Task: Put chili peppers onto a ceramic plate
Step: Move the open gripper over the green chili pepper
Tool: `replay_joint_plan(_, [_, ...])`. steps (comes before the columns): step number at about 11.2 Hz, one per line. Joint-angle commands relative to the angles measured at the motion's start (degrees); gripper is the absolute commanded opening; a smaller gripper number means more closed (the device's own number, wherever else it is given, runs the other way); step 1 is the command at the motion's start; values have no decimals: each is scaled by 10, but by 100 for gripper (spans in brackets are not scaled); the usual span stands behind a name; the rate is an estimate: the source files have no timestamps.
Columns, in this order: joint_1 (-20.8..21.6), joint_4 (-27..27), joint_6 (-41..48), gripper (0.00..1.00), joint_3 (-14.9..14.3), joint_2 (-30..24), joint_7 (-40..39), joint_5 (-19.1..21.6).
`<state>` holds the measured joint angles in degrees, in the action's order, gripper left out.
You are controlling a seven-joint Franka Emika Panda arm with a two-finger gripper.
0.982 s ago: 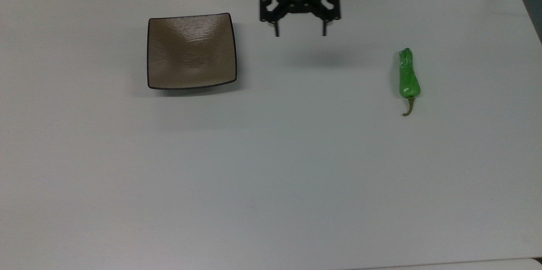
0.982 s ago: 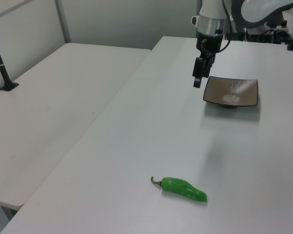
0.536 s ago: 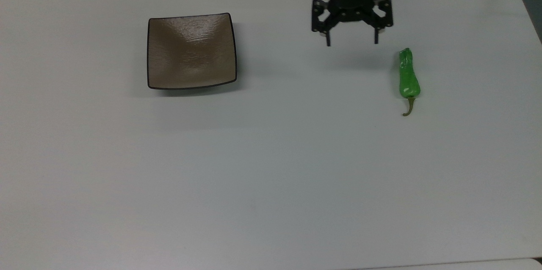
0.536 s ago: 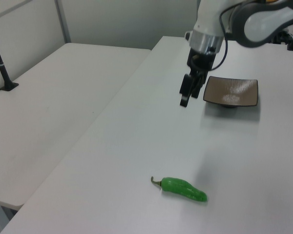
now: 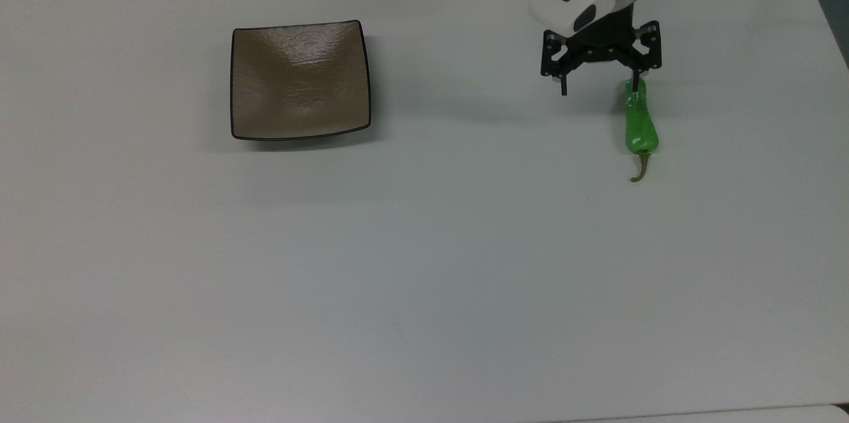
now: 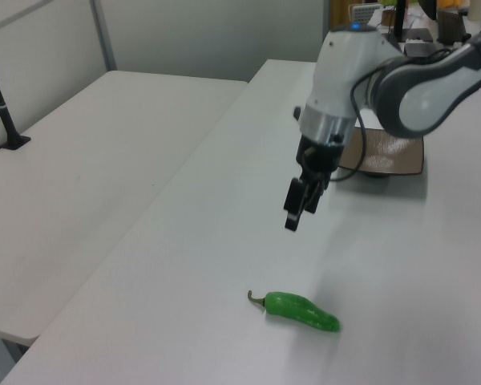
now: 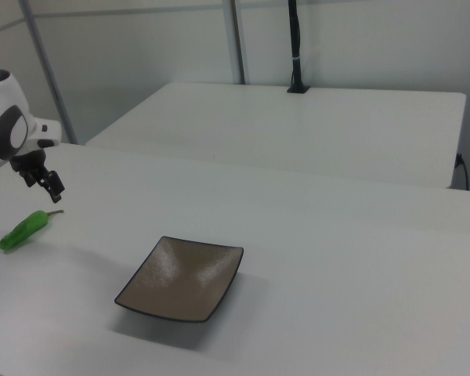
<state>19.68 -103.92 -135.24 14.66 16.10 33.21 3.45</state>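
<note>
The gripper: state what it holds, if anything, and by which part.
Nothing. The gripper is open above the table; the chili pepper lies on it, unheld.

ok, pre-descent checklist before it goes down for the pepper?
1. Gripper open: ok, the fingers stand well apart in the top view.
2. Gripper centred over the pepper: not ok. In the top view one finger overlaps the pepper's blunt tip and the other sits off to the top view's left.
3. Gripper clear of the table: ok, the left view shows it raised above the pepper.
4. Pepper lying flat and free: ok, nothing touches it.
5. Plate empty and ready: ok, nothing on it.
6. Path from pepper to plate: ok, bare table between them.
</note>
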Motion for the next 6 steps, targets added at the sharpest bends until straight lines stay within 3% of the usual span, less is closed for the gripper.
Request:
replay_joint_plan(1, [39,6,-45,100,-3,51,83,-55])
replay_joint_plan(3, [47,5,-77,100,-3,65,135,-96])
replay_joint_plan(6, [60,6,-89,100,0,88,152,-117])
